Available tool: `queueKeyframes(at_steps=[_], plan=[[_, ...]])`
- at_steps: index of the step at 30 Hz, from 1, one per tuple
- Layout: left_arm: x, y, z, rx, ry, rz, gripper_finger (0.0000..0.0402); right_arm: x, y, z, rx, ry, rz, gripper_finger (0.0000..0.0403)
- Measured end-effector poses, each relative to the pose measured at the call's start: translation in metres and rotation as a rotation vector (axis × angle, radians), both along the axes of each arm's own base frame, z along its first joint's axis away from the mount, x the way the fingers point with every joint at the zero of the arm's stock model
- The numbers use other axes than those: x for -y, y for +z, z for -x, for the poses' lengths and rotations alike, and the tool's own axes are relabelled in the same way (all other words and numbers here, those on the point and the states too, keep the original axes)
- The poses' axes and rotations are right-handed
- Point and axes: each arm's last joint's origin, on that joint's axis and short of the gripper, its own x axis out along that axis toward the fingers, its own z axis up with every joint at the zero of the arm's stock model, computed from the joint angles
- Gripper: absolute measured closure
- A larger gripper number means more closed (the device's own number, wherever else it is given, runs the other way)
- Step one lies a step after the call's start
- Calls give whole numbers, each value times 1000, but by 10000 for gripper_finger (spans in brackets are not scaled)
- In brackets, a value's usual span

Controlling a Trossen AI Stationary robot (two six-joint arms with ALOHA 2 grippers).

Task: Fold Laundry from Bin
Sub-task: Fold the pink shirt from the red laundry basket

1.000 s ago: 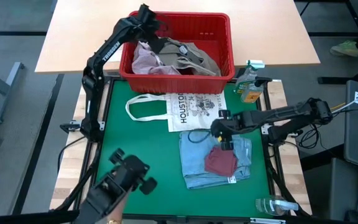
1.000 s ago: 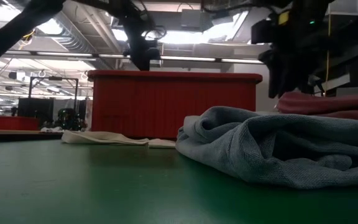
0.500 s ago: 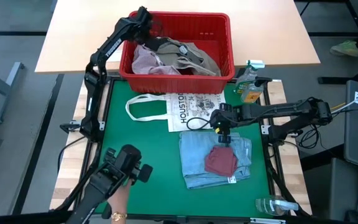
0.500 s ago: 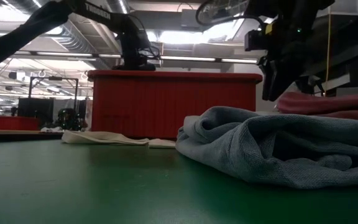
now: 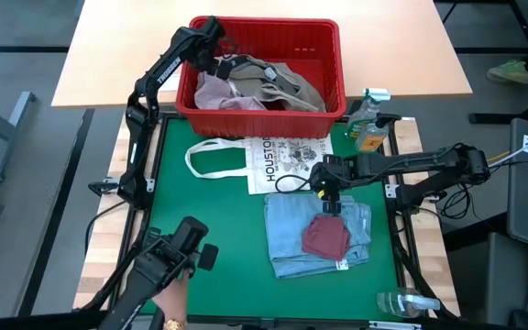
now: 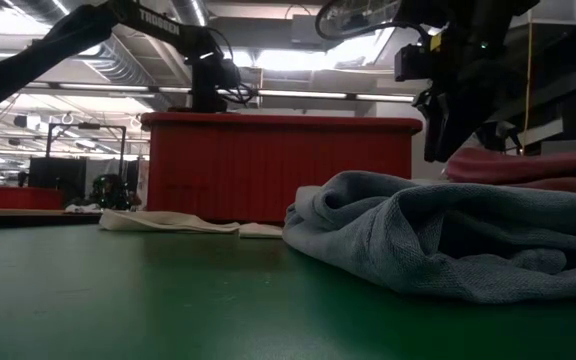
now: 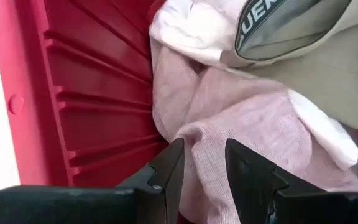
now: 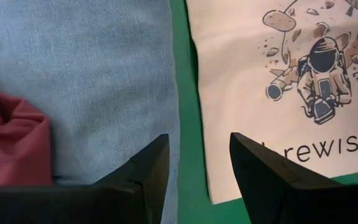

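Note:
The red bin stands at the table's far edge, holding pale pink, khaki-grey and white laundry. My left gripper reaches down into the bin's left side. It stands open just over the pink cloth, beside the bin's ribbed wall; I cannot tell whether it touches. A folded light blue garment lies on the green mat with a maroon piece on top. My right gripper hangs open above the blue garment's far edge.
A white tote bag lies flat between the bin and the blue garment. A spray bottle stands at the far right and another bottle at the near right. A person's hand holds a black device at the near left.
My left gripper has sunk into the bin's left side and rolled about its own axis, staying open. My right gripper has shifted slightly toward the far edge, from over the maroon piece to the blue garment's far edge. The black device at the near left has moved.

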Motion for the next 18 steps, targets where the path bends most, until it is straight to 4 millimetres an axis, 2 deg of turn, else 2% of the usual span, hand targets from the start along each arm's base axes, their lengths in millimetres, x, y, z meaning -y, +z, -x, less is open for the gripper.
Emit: queueKeyframes(at_steps=[8,18], plan=[[1,-4,0,24,50,12,289,0,1,-3,34,0,0,233],[3,-47,2,-77,36,120,289,0,1,-3,34,0,0,233]])
